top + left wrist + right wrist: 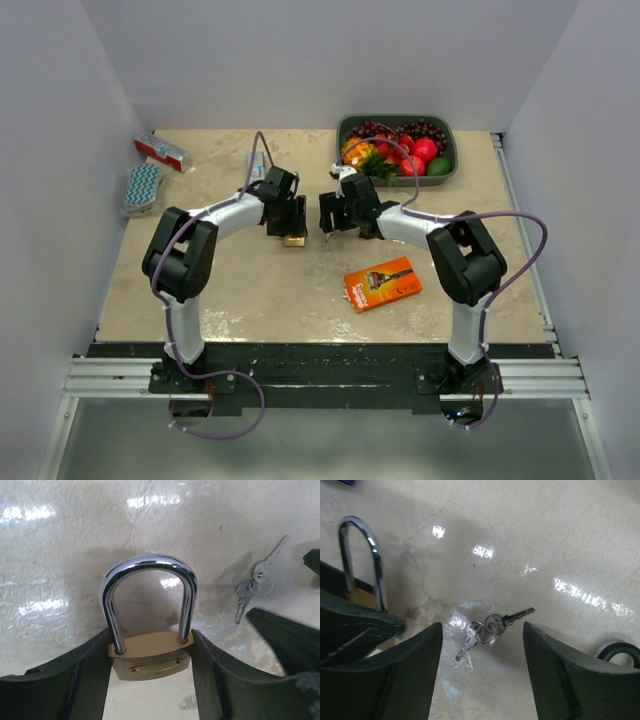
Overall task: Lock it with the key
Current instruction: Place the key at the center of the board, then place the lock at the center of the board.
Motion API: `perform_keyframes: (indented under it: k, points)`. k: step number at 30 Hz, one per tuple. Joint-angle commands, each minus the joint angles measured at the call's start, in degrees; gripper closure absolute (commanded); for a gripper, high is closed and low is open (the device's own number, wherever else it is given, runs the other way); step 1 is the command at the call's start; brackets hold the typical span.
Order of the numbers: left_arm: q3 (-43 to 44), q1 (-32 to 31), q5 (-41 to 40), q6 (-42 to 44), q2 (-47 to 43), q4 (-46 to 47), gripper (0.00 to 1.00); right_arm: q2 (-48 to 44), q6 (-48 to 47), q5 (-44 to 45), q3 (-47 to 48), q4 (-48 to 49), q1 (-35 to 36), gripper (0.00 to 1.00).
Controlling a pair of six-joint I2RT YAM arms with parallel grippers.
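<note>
Left wrist view: is that claw really gripping the padlock (150, 662)?

Yes. The left claw (150, 645) is clamped on it, one black finger pressed to each side of the brass body. The steel shackle (148, 562) sticks out beyond the fingertips, both its legs meeting the body.

And where is it sitting?

Middle of the bench (250, 290), roughly between the two arms, going by the top camera. Whether it rests on the surface or is lifted a little, I can't tell.

What about the keys (487, 626)?

Lying flat on the bench just beside the padlock, two on a small ring, touching nothing else.

And the other claw?

The right claw (482, 630) is spread wide and holds nothing. Its fingers sit either side of the keys with a clear gap to each. It faces the left claw, close to it. I can't tell whether its fingertips touch the bench.
</note>
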Motion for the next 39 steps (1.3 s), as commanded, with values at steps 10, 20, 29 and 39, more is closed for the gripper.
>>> perform_keyframes:
  k: [10,20,29,39]
  points:
    - [8.80,-2.67,-7.21,-1.12,7.76,-0.67,0.93,-10.42,-1.40,-2.83,1.11,0.15,-0.08,0.01]
    - [8.64,-2.85,-10.65,-4.11,11.02,-6.13,0.74,-15.70,-1.40,0.59,0.67,-2.14,-0.17,0.01]
    - [0.98,-3.64,-8.62,-5.52,6.19,-4.38,0.92,-17.72,-1.05,0.95,-0.91,-2.23,-0.08,0.01]
    - [-3.06,-4.61,-7.66,-6.22,3.98,-2.97,0.80,-17.72,-0.52,1.03,-1.17,-2.49,-0.17,0.01]
